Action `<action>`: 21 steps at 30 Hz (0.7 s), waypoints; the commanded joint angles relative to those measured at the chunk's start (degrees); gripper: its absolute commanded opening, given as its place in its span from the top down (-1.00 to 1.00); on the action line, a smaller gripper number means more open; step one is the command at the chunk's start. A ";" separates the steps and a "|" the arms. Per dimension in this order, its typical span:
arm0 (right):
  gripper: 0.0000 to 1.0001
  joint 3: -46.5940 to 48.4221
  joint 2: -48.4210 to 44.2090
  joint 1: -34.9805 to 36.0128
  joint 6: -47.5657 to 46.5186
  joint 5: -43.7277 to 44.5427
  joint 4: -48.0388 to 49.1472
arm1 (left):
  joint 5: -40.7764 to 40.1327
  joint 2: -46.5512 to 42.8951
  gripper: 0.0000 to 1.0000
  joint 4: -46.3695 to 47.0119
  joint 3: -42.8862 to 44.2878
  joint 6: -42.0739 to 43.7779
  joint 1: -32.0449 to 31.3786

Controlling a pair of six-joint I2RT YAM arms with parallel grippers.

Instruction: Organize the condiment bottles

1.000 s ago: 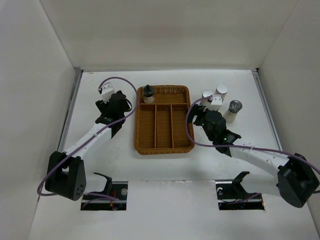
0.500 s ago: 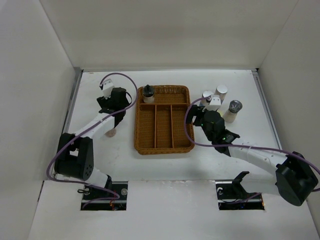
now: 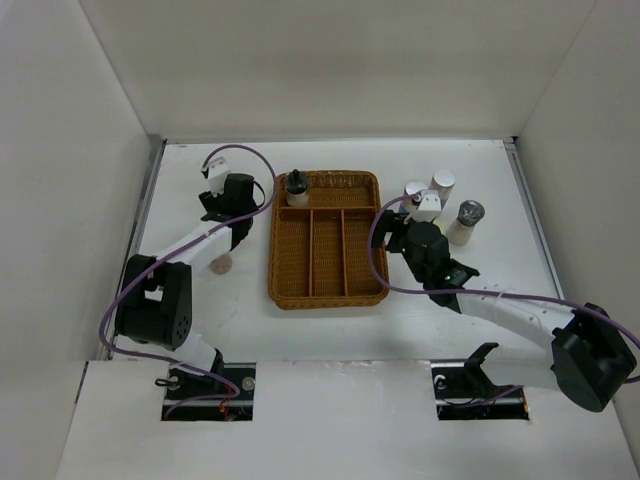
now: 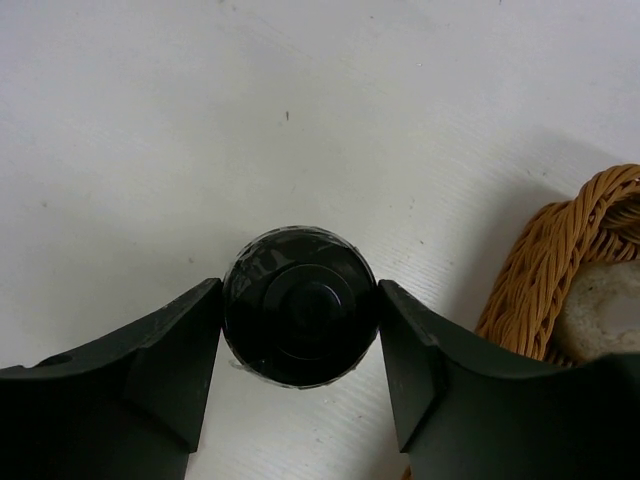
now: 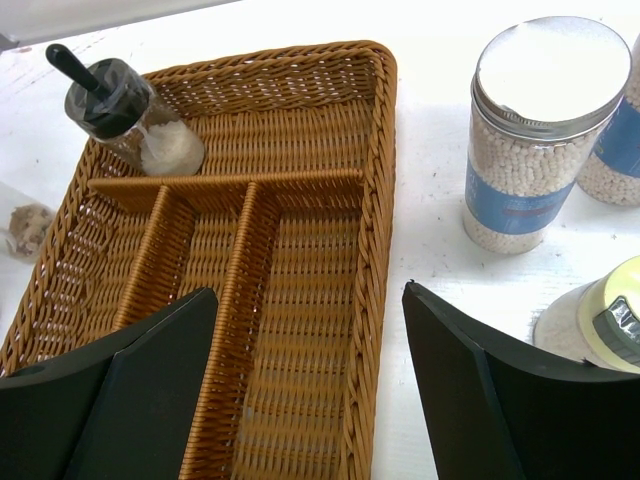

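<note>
In the wicker tray (image 5: 375, 150): one long compartment across the back, three running forward. Only the back one in use, at its left end a knob-topped bottle (image 5: 135, 115), black cap, clear walls, white powder inside.

Right of the tray, out on the table (image 3: 480, 165): a blue-label bottle (image 5: 535, 130) full of white pellets under a flat pale lid, a second blue-label bottle (image 5: 615, 165) at the picture's edge, a yellowish-capped bottle (image 5: 600, 320) nearer. Beyond those, a silver-capped shaker (image 3: 470, 212). Left of the tray, alone, a pink-capped bottle (image 3: 222, 264).

Clamped in the left gripper (image 4: 300, 340), fingers tight against both sides of its cap: a black-capped bottle (image 4: 300, 318), just beside the tray's rim.

Over the tray, the right gripper (image 5: 308, 300), spread wide, grasping nothing.
</note>
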 commanded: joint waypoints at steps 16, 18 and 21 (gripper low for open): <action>-0.63 1.30 -0.72 0.39 0.42 -0.43 3.65 | -0.94 -24.49 0.31 -2.85 5.92 2.07 -13.49; -0.62 1.03 -0.81 0.22 0.68 -0.16 3.82 | -1.03 -24.58 0.31 -3.11 6.80 1.98 -16.74; -0.61 0.51 -1.34 -0.39 1.47 0.71 3.91 | -1.55 -22.84 0.31 -1.89 9.42 2.07 -22.28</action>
